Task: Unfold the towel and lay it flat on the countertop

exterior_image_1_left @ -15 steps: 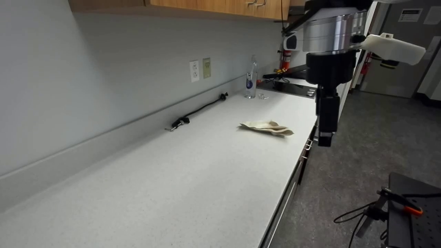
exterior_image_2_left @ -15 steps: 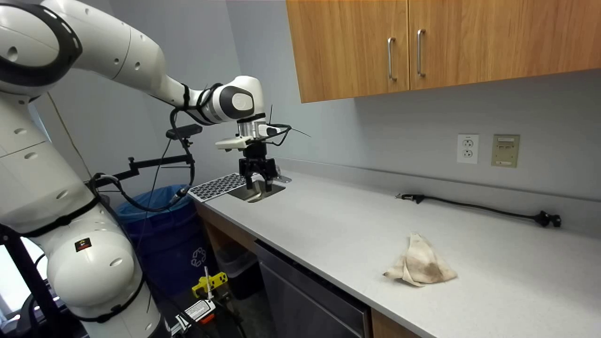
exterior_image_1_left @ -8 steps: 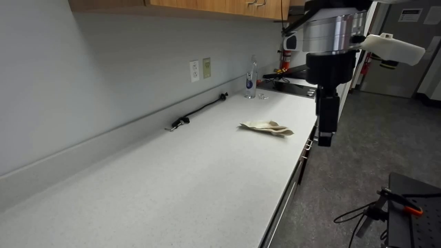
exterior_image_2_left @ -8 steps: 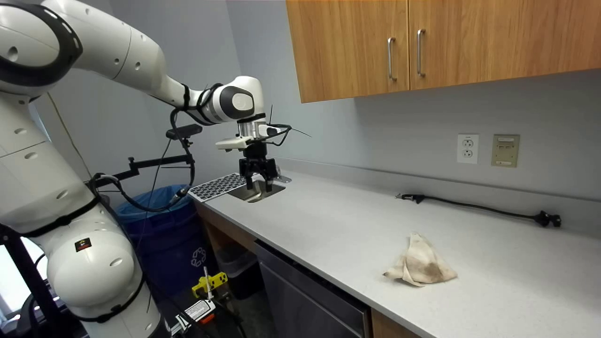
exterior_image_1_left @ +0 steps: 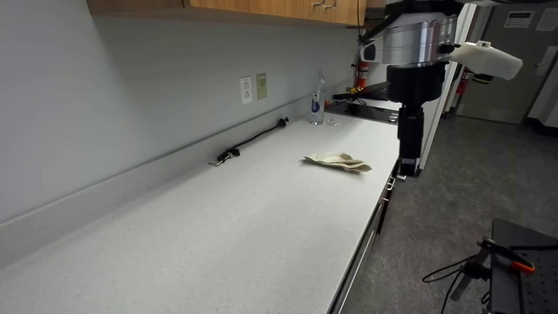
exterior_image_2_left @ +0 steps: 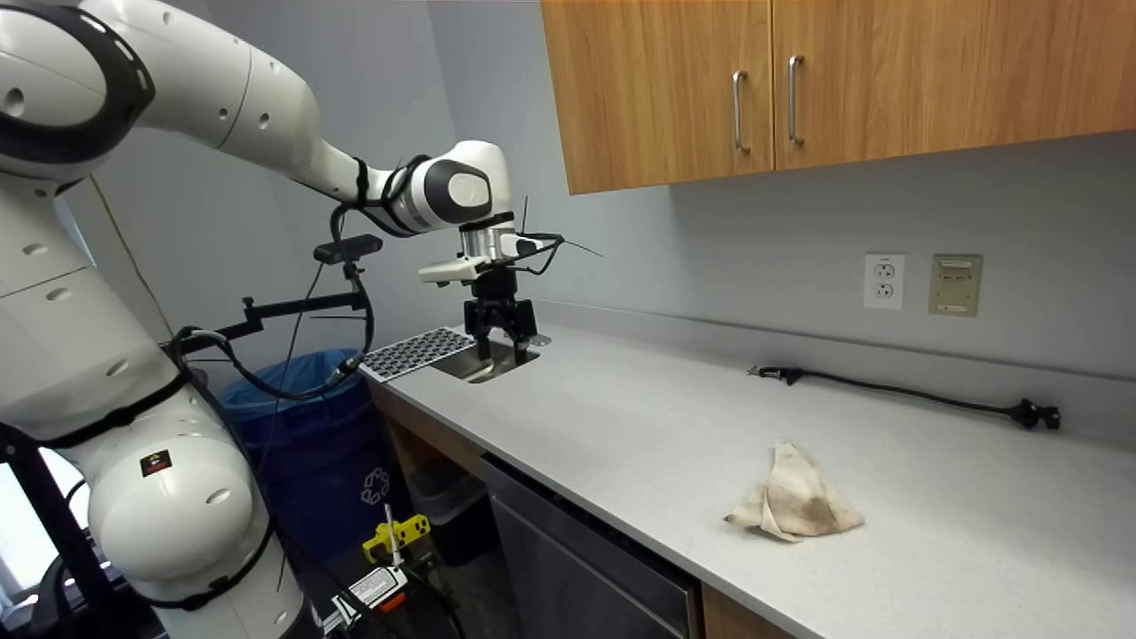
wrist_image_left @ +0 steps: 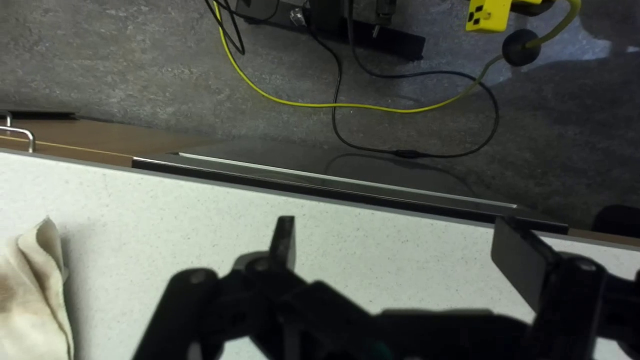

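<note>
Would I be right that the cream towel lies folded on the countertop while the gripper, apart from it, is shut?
Not quite: the gripper is open, its fingers spread, as the wrist view shows. The cream towel does lie folded on the countertop, apart from the gripper.

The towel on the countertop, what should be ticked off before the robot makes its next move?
1. Gripper open: ok, a wide gap shows in the wrist view.
2. Gripper above the towel: not ok, it is off to one side.
3. Whole towel in the wrist view: not ok, the picture's left and bottom edges cut it off.
4. Towel apart from the black gooseneck mount: ok, countertop shows between them.
5. Best edge to lift: cannot tell, the folds hide how the layers lie.
</note>
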Tool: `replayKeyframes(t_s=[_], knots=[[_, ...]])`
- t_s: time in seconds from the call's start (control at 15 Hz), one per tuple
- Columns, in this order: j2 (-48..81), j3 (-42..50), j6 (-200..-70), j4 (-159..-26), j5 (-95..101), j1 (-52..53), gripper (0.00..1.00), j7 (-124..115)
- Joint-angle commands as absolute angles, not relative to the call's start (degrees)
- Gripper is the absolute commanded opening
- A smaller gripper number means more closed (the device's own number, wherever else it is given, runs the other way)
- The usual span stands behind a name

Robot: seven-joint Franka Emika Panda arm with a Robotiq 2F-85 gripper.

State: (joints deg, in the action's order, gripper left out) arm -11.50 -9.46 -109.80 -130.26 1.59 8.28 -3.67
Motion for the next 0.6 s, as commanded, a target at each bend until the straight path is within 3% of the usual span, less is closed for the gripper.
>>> replayKeyframes(t_s=[0.0,0.53], knots=[[-11.5,-7.5,-110.1,-129.8,3.0,6.8,1.00,-2.3],[-8.6,-0.9,-114.1,-127.9,4.9,1.7,1.00,-0.3]])
